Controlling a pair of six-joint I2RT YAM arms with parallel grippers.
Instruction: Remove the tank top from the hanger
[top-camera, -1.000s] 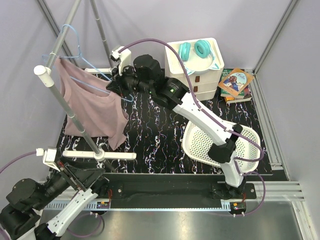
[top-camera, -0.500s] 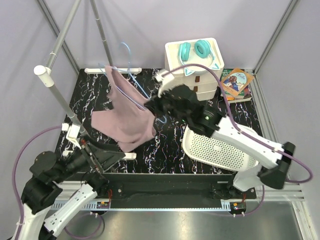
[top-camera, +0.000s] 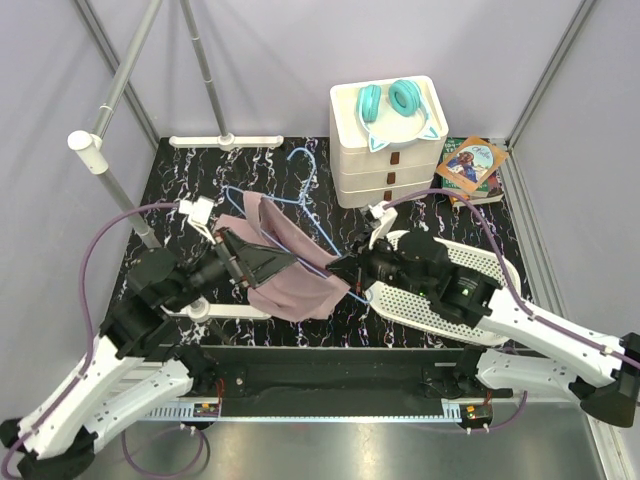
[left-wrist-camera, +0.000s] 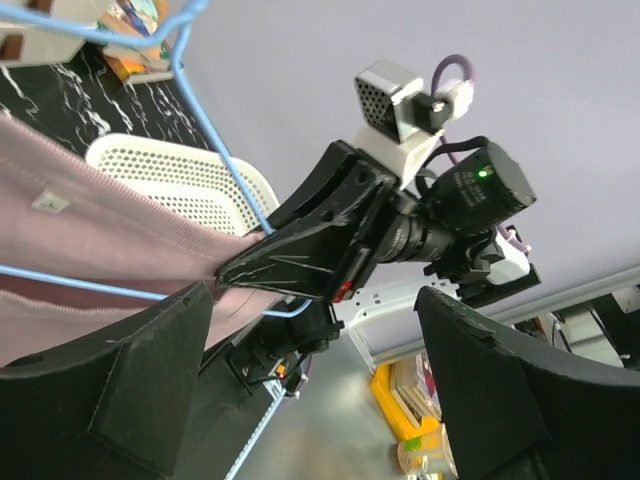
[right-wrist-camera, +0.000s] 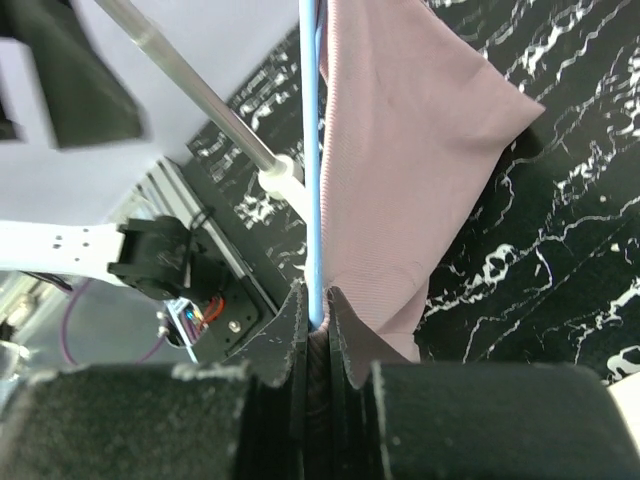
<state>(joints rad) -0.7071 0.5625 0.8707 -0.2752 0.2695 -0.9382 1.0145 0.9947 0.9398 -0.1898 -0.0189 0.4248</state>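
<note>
The light-blue wire hanger (top-camera: 298, 192) lies tilted low over the table's middle, with the dusty-pink tank top (top-camera: 295, 285) still draped on it. My right gripper (top-camera: 338, 268) is shut on the hanger's wire at its right end, with a fold of the cloth pinched in too. In the right wrist view the hanger wire (right-wrist-camera: 314, 150) runs straight up from the closed right gripper (right-wrist-camera: 317, 302), and the tank top (right-wrist-camera: 400, 150) hangs beside it. My left gripper (top-camera: 272, 262) is open at the top's left side. In the left wrist view the left gripper (left-wrist-camera: 310, 400) has nothing between its fingers (left-wrist-camera: 110, 390), and the tank top (left-wrist-camera: 80, 240) is off to the left.
A white drawer unit (top-camera: 388, 160) with teal headphones on top stands at the back. A book (top-camera: 472, 165) lies to its right. A white perforated basket (top-camera: 455, 295) sits under the right arm. The grey rail pole (top-camera: 112, 195) slants at the left, above its white base bars (top-camera: 225, 142).
My right gripper has carried the hanger and tank top off the rail, down to the table's front middle. The left arm has risen toward the cloth, its jaws narrowing slightly.
</note>
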